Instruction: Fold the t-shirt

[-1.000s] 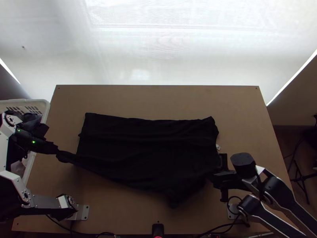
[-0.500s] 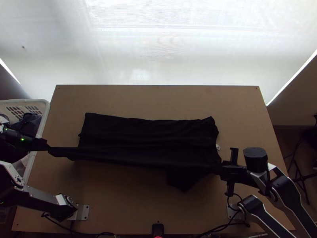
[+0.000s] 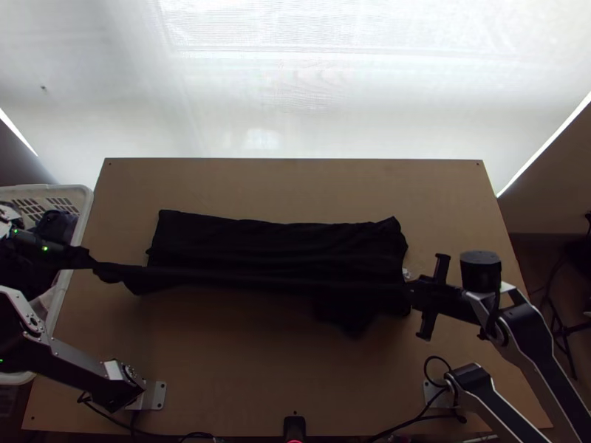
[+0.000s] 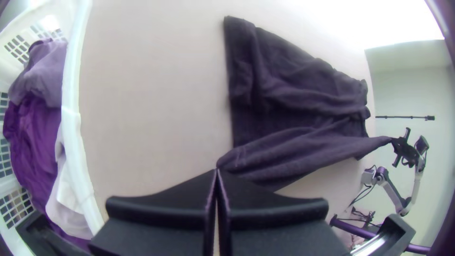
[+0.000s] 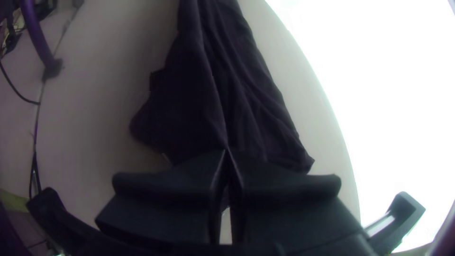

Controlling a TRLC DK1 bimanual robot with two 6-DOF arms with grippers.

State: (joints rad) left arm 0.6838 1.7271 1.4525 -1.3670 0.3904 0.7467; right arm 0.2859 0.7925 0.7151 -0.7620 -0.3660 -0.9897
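From my end, the t-shirt looks black in the top view and dark purplish in the wrist views, lying lengthwise on the table to the right of the white basket, a little apart from it. Its far part is spread with shallow wrinkles running away from the basket; its near side is drawn into a long, taut ridge, with a bunched flap below the ridge toward the end farther from the basket.

My left gripper is just beside the basket, its fingers closed together at the tips, pinching the end of the ridge nearest the basket. My right gripper is well apart from the basket, at the shirt's opposite end — its fingertips are also pressed together, nipping the cloth there. So I have the ridge stretched between both grippers.
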